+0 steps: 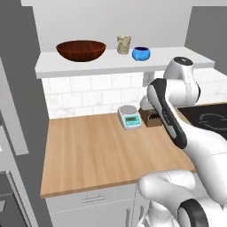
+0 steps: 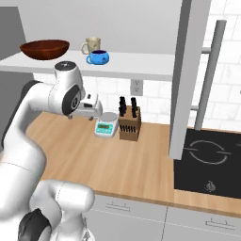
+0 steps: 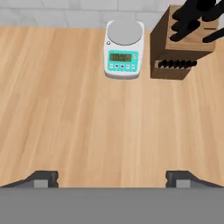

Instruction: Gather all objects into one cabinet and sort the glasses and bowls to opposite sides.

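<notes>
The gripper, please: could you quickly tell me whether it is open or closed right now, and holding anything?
Gripper: open, holding nothing; it hangs over the bare wooden counter, short of the kitchen scale.

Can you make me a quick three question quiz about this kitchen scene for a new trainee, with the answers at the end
1. True or false: the wooden bowl sits on the shelf.
2. What lies nearer the blue mug: A the wooden bowl, B the beige tumbler?
3. On the counter, what stands right beside the knife block?

Key
1. True.
2. B.
3. The kitchen scale; the hand view has them side by side, beyond the open gripper.
</notes>
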